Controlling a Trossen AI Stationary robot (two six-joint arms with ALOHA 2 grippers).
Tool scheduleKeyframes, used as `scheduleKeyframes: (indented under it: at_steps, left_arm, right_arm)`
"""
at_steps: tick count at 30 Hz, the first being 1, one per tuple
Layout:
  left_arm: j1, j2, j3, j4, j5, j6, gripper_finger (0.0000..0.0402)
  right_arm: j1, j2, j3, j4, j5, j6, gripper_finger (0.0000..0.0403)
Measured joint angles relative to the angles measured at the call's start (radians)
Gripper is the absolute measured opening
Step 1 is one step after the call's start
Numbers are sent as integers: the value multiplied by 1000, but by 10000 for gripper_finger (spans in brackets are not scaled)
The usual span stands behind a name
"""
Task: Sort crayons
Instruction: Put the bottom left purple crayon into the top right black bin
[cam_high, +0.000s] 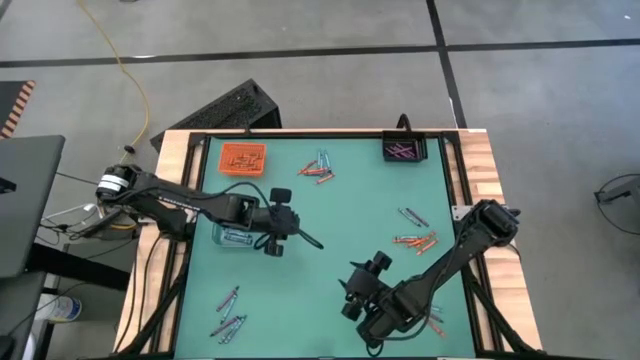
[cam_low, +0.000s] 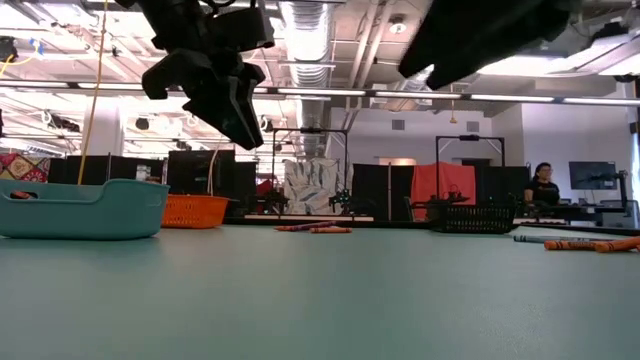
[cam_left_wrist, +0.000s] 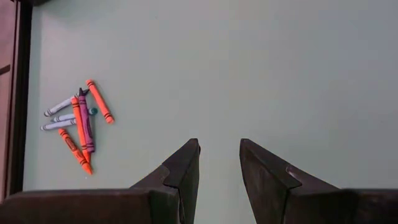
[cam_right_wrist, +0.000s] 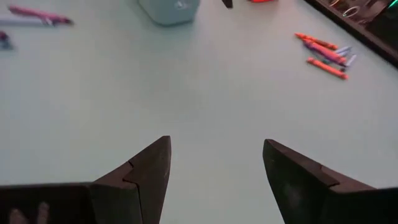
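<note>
The left end effector (cam_high: 283, 232) was seen hovering above the green table (cam_high: 330, 290), just at the 3 o'clock side of the clear tray (cam_high: 236, 236), fingers parted and nothing held between them. From its wrist view, a cluster of orange, purple and pale blue crayons (cam_left_wrist: 78, 122) was found lying on the table well off to the side of the fingertips (cam_left_wrist: 189, 155), not touched. In the high view that same cluster of crayons (cam_high: 317, 168) lay toward 12 o'clock from the left end effector, near the orange tray (cam_high: 242, 158).

The right end effector (cam_high: 358, 288) was held high over the table at about 5 o'clock from the left one, jaws spread wide and empty. More crayons (cam_high: 416, 241) were spotted at 2 o'clock from it, well apart, and a further loose group (cam_high: 229, 322) lay at the 7 o'clock corner of the table. Purple sticks were seen inside the black tray (cam_high: 405, 150) at the far edge. A person (cam_low: 541, 187) was seated in the room behind.
</note>
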Motion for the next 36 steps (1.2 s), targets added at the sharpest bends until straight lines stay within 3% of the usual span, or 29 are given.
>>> scheduleKeyframes:
  at_steps: [13,36]
  left_arm:
    - [-44,0,0,47,2,-21,105]
    - [-70,0,0,-12,2,-39,105]
  right_arm:
    - [-27,0,0,183,0,0,255]
    - [-70,0,0,195,0,0,255]
